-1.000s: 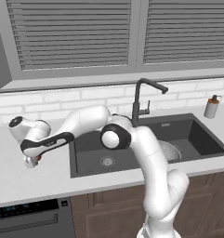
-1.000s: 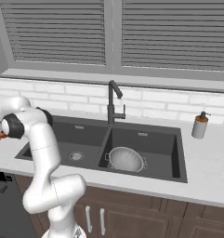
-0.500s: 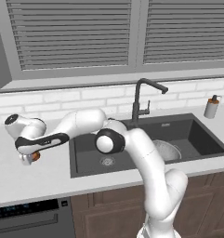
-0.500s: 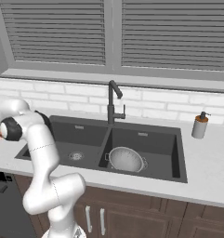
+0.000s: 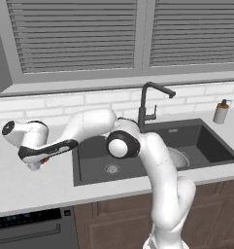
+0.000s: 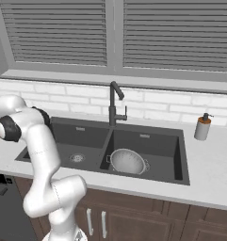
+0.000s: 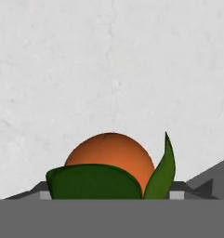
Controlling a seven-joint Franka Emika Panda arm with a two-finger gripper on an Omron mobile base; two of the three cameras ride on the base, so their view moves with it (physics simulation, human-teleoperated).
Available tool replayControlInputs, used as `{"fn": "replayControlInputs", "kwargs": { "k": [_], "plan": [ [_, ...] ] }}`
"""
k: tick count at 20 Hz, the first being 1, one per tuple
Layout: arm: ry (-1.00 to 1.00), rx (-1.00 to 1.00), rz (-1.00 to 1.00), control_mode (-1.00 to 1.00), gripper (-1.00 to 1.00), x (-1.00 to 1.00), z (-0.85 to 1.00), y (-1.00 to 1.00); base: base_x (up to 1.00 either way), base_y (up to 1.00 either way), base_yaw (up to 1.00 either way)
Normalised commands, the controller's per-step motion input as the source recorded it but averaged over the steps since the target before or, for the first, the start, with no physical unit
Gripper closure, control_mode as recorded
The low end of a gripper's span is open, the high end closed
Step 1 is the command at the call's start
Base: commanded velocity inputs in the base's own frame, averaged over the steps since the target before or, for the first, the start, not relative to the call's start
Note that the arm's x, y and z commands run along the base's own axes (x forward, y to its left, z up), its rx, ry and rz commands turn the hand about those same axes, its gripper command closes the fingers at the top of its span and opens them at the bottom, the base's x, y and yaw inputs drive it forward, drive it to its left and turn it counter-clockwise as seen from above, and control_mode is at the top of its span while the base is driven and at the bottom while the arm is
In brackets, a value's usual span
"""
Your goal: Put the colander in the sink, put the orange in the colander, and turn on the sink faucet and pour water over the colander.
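Orange, hand view: small round orange-red fruit with green leaves [image 7: 111, 155] is held up off the pale speckled bench [image 7: 108, 60], between the pincer [image 7: 108, 193] tips.
Left base view: pincer [image 5: 37, 165] reaches down over the bench [image 5: 21, 189] left of the dark grey double-basin sink [image 5: 89, 151]; tall dark angular faucet [image 5: 146, 104] behind.
Right base view: round metal colander [image 6: 127, 161] sits in the right basin of the sink [image 6: 169, 146]; pale soap dispenser bottle [image 6: 202, 127] stands on the bench to the right.

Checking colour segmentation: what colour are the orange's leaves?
Dark green, against the orange-red orange; clearest in the hand view.
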Motion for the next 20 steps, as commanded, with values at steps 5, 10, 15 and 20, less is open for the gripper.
{"fn": "replayControlInputs", "kwargs": {
  "k": [5, 10, 15, 20],
  "plan": [
    [-0.62, 0.0, -0.06, -1.0, 1.0, -0.73, 0.66, -1.0, 0.0, 0.0, 0.0],
    [-0.49, 0.0, -0.14, -1.0, 1.0, -0.47, 0.95, -1.0, 0.0, 0.0, 0.0],
    [-0.22, 0.01, -0.27, -1.0, 1.0, -0.12, 0.99, -1.0, 0.0, 0.0, 0.0],
    [0.0, 0.14, -0.43, -1.0, 1.0, 0.02, 0.98, -1.0, 0.0, 0.0, 0.0]
  ]
}}
